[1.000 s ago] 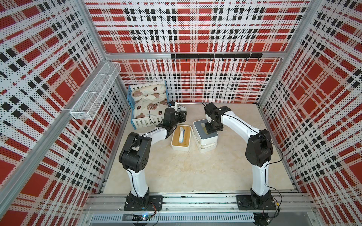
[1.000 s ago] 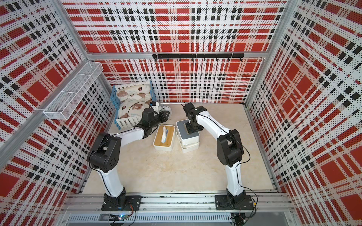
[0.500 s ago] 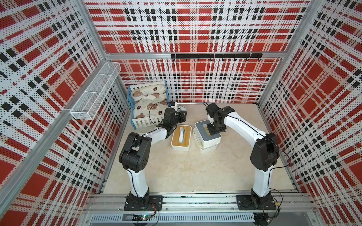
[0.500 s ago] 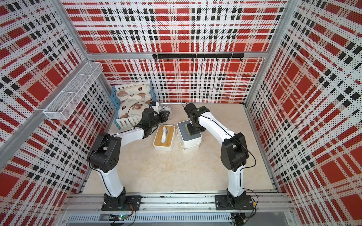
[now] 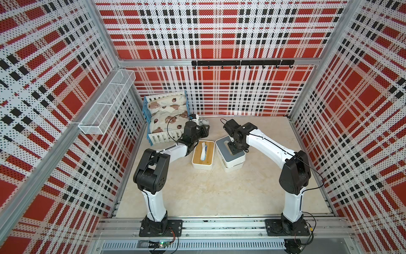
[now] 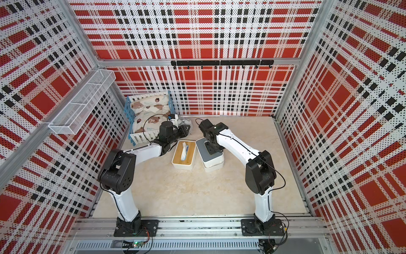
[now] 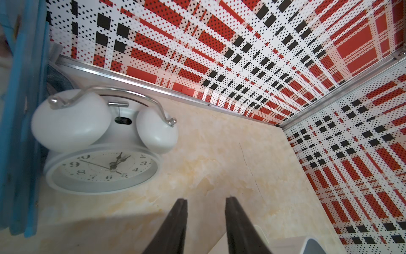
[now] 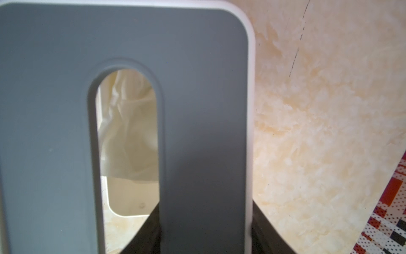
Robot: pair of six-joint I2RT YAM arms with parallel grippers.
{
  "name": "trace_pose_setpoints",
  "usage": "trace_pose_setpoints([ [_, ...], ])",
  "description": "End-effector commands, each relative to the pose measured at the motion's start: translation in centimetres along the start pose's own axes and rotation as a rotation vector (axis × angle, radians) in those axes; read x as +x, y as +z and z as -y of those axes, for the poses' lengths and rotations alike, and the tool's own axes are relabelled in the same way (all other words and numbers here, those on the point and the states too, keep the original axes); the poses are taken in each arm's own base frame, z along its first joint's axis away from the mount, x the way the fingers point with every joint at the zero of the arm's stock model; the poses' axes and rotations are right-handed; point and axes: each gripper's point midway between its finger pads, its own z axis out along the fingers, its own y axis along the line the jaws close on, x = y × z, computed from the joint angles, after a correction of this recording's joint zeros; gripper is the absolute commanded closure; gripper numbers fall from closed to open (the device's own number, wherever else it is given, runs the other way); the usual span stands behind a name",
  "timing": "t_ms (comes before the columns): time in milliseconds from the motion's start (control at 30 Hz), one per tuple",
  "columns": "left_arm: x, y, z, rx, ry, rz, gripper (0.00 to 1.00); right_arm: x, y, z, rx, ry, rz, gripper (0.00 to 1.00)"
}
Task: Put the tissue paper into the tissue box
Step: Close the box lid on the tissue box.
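Near the middle of the table (image 5: 197,193): a white tissue box (image 5: 233,169) with no top on. Right over it, a grey lid (image 5: 224,145) with a white edge, turned a bit crooked next to the box below. Touching the box or just above it? Cannot tell.

Clenched on that lid: the right pincer (image 5: 236,150). Grasping one long side of the lid, with one dark finger poked down through the long hole and one finger outside the white edge. Easy to see from the right wrist view, very close up.

Seen through the long hole in that view: the tissue paper (image 8: 129,123), white and crumpled, lying down inside the tissue box. Through the hole too: one round corner of the box and a little bit of table.

Just beside the tissue box, on the left arm's side: a second box (image 5: 208,155) with a wood top. Poking up out of its slit, a white tissue (image 5: 203,150).

Farther back, the left pincer (image 7: 206,199): released, two dark fingers apart, nothing between them, high over bare table. Close by, a white alarm clock (image 7: 103,169) with two round bells on top. Right next to the clock, a blue crate (image 7: 19,132). Inside the crate, in a top view, a soft cushion (image 5: 163,110) with little bears on it.
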Motion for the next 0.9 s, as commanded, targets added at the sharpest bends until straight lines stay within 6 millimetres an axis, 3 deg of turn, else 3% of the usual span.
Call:
trace_pose_setpoints([
  [0,-1.2,-0.6,0.7,0.024,0.007,0.034,0.64,-1.2,-2.5,0.9,0.095,-0.009,0.122,0.74],
  [233,-1.1,-0.5,0.8,0.028,0.008,0.032,0.64,1.7,-0.7,1.1,0.131,-0.034,-0.004,0.73],
  [433,-1.1,-0.5,0.7,0.027,0.007,0.029,0.64,1.3,-2.0,2.5,0.124,0.039,0.035,0.73],
  [533,-1.0,-0.5,0.7,0.028,0.005,0.028,0.64,1.1,-1.7,2.6,0.101,0.049,0.022,0.73],
  [867,-1.1,-0.6,0.7,0.027,0.005,0.030,0.64,0.0,0.8,0.2,-0.028,0.039,-0.033,0.73],
])
